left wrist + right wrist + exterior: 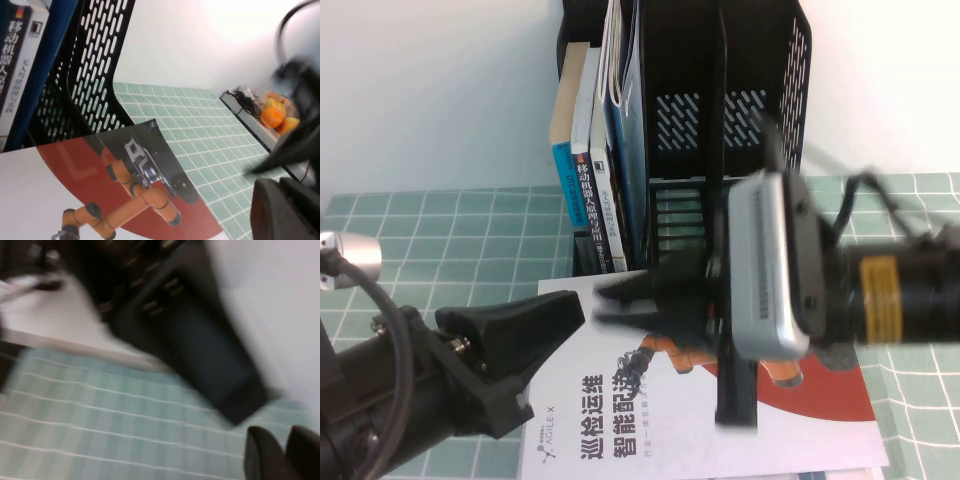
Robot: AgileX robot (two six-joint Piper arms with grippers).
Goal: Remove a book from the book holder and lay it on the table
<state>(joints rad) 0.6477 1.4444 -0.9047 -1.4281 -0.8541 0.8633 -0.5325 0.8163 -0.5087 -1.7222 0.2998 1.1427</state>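
Book (620, 420) flat on the green worktop (470, 250), cover up, just in front of the black book holder (740, 120). Long side running left to right, along the holder. Right pincer (630, 300) well above the book's holder-side edge, nearer than the other arm, not pinching anything; spread or pressed together, cannot tell. Left pincer (520, 330) high beside the book's left edge, holding nothing too; cannot tell its gap either. Looks like the laying down is done.
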